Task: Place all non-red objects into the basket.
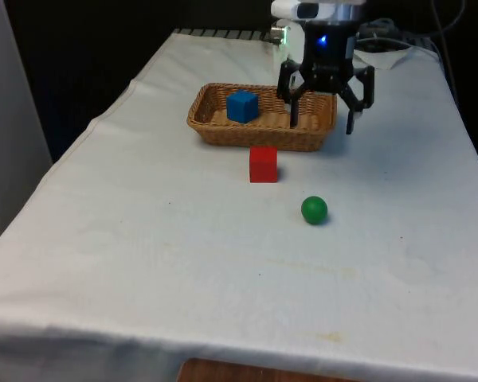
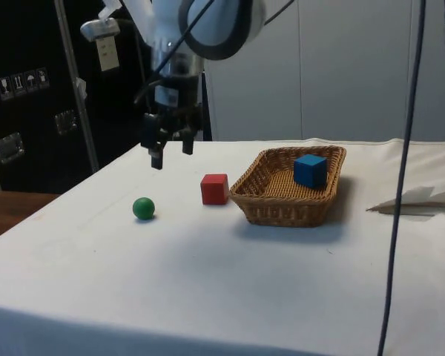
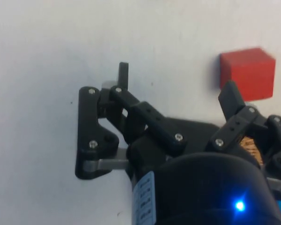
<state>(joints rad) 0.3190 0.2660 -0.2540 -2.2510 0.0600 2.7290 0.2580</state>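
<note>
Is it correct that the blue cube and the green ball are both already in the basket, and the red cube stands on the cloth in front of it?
Not quite. Only the blue cube is in the basket. The green ball lies on the cloth, apart from the basket, as the front view shows. The red cube does stand on the cloth in front of the basket.

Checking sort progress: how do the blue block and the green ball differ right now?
The blue block is a cube lying inside the basket; the green ball is round and sits on the bare cloth, outside the basket. The block looks somewhat bigger than the ball. Neither is red, and neither is held.
</note>
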